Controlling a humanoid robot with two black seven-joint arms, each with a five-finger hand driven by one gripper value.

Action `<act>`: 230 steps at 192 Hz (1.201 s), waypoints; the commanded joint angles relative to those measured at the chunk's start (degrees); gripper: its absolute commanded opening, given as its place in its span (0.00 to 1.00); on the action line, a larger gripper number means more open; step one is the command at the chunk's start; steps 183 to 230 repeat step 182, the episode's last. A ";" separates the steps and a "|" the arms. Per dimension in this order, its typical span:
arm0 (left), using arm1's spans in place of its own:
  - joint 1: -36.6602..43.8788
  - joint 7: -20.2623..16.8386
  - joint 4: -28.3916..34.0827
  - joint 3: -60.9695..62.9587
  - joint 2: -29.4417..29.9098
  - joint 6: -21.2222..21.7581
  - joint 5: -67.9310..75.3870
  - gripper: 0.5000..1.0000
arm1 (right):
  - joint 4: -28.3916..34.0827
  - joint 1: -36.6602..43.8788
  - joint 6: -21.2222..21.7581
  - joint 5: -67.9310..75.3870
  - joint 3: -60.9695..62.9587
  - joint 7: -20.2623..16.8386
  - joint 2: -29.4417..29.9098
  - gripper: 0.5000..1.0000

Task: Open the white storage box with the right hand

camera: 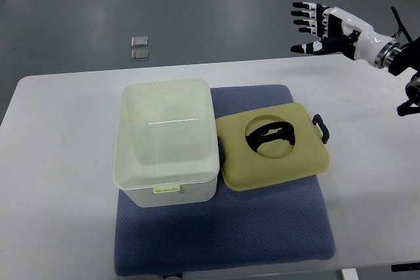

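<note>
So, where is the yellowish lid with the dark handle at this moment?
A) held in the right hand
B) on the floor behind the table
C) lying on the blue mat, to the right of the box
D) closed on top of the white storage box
C: the lid lies flat on the blue mat beside the open white storage box, while the right hand is spread, empty, above the table's far edge.
</note>
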 commanded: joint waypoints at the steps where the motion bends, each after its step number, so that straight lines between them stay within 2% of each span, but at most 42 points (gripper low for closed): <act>1: -0.04 0.19 0.00 -0.14 0.00 0.00 0.05 1.00 | -1.46 -1.68 -1.67 13.47 2.86 -0.48 3.59 0.85; 41: -0.04 0.19 0.08 -0.31 0.00 0.00 -0.04 1.00 | -4.80 -4.76 -4.31 28.32 6.72 0.40 11.15 0.85; 89: -0.04 0.19 0.00 -0.31 0.00 0.00 -0.04 1.00 | -6.74 -7.48 -3.69 29.46 12.79 0.49 17.04 0.86; 230: -0.04 0.19 0.00 -0.31 0.00 0.00 0.05 1.00 | -6.82 -8.80 -3.52 28.41 11.74 0.40 19.06 0.86</act>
